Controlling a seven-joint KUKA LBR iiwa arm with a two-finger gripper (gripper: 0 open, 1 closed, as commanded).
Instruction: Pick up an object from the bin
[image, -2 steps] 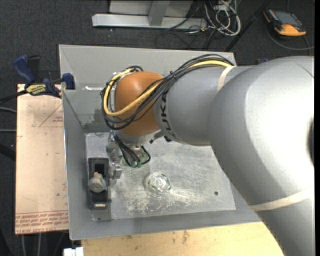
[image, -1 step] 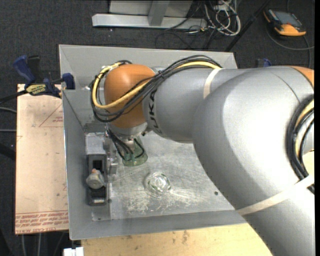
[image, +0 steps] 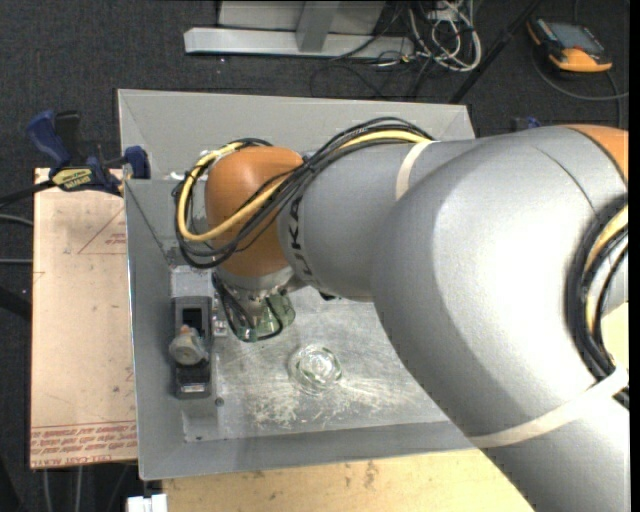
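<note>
The grey jointed arm (image: 480, 280) spans the grey metal bin (image: 262, 405). The black rectangular block (image: 192, 380) and the clear round glass-like piece (image: 315, 368) lie on the floor, flanking the lowered gripper (image: 255, 318). Its jaw opening cannot be told. Judgement: grasp and lift remain.

The bin (image: 255, 405) is scuffed matt metal, the clear piece (image: 316, 367) glossy.

Silver-grey arm (image: 480, 250), orange wrist cover (image: 255, 210); black, yellow cables (image: 186, 215)
</note>
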